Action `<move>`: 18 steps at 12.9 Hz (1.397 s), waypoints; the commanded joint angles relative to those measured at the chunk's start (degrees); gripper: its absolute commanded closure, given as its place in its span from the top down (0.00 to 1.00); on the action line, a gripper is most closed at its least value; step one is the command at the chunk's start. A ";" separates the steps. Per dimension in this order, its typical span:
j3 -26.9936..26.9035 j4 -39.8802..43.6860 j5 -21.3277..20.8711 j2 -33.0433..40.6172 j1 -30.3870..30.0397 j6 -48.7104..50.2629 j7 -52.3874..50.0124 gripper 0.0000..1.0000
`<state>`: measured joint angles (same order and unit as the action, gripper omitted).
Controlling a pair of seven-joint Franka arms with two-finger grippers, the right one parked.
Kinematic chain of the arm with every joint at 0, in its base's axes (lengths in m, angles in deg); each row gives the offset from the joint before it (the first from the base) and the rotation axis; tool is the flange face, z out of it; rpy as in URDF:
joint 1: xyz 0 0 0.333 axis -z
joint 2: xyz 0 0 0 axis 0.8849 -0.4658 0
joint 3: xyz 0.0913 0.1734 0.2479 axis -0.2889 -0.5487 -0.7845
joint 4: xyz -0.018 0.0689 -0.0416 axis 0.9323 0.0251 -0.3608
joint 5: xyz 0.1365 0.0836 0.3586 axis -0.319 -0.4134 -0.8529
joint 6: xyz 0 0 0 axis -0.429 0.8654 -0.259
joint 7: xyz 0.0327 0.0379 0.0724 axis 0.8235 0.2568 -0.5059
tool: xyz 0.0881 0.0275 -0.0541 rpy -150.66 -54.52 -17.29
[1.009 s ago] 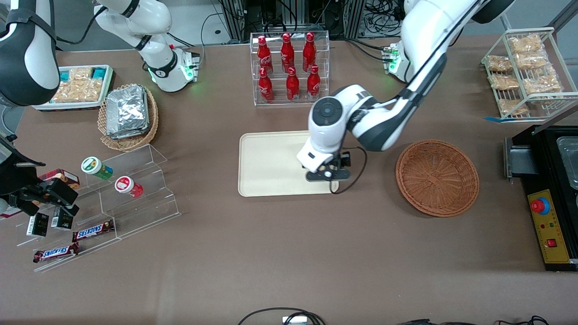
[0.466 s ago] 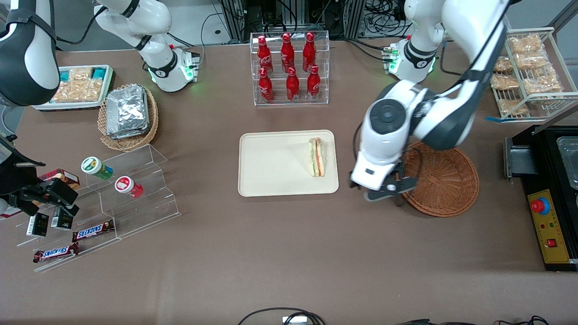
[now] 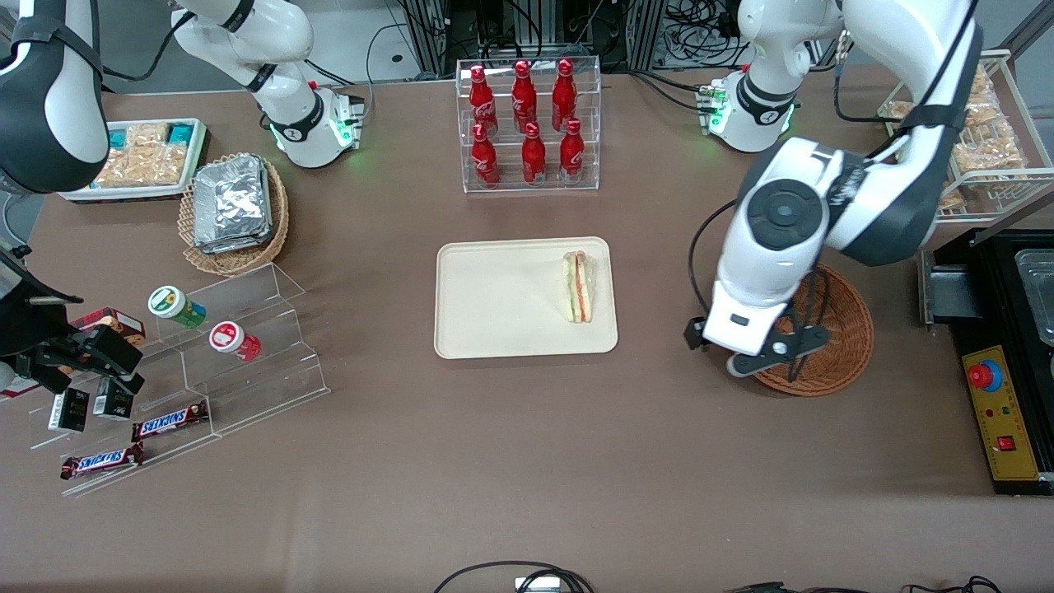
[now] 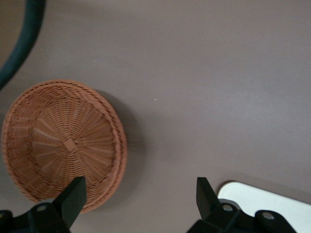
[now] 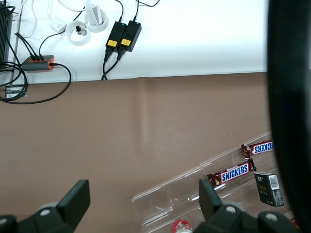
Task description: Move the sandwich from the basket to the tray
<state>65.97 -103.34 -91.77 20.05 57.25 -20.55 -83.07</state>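
Observation:
The sandwich (image 3: 579, 287), a wrapped white wedge with green and orange-red layers, lies on the cream tray (image 3: 494, 301), near the tray edge closest to the basket. Nothing touches it. My left gripper (image 3: 770, 352) hangs above the table at the reddish-brown wicker basket's (image 3: 848, 323) rim, on the tray's side of it. In the left wrist view the gripper (image 4: 140, 196) is open with only the basket's rim and bare table between its fingertips (image 4: 73, 196). The basket (image 4: 63, 145) there holds nothing, and a corner of the tray (image 4: 265, 204) shows.
A clear rack of red bottles (image 3: 529, 123) stands farther from the front camera than the tray. A tan basket of foil packets (image 3: 235, 210) and acrylic steps with snacks (image 3: 222, 346) lie toward the parked arm's end. A wire snack rack (image 3: 963, 132) and black control box (image 3: 1000, 412) flank the basket.
The gripper let go of the sandwich on the tray. It then swung away toward the working arm's end, and is still moving above the basket's rim. The sandwich stays on the tray.

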 commanded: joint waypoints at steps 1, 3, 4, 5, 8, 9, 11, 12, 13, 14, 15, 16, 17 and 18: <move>-6.28 -0.97 5.99 6.13 -0.20 3.75 12.46 1.00; -11.74 -1.06 9.86 9.30 0.06 7.35 22.83 1.00; -14.28 -0.98 11.62 10.97 0.06 9.37 27.76 1.00; -16.83 -0.89 13.37 12.72 0.06 11.22 32.07 1.00; -22.12 -0.45 16.73 16.68 0.15 17.11 42.37 1.00; -22.74 -0.36 17.34 17.74 0.15 18.08 44.57 1.00; -22.84 -0.36 17.61 19.59 0.06 19.06 48.62 1.00; -22.75 0.25 17.70 20.29 0.06 19.50 49.51 1.00; -22.75 2.00 17.79 20.21 0.06 21.15 49.86 1.00; -22.66 3.58 17.79 20.12 0.06 22.65 51.09 1.00; -22.66 4.20 17.79 20.12 0.06 23.19 52.23 1.00; -22.66 4.21 17.79 20.21 0.15 23.28 52.41 1.00; -22.66 4.21 17.79 20.21 0.15 23.37 52.42 1.00; -22.66 4.12 18.05 20.21 0.15 23.37 52.42 1.00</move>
<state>43.40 -99.99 -74.65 40.24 57.32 1.50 -31.81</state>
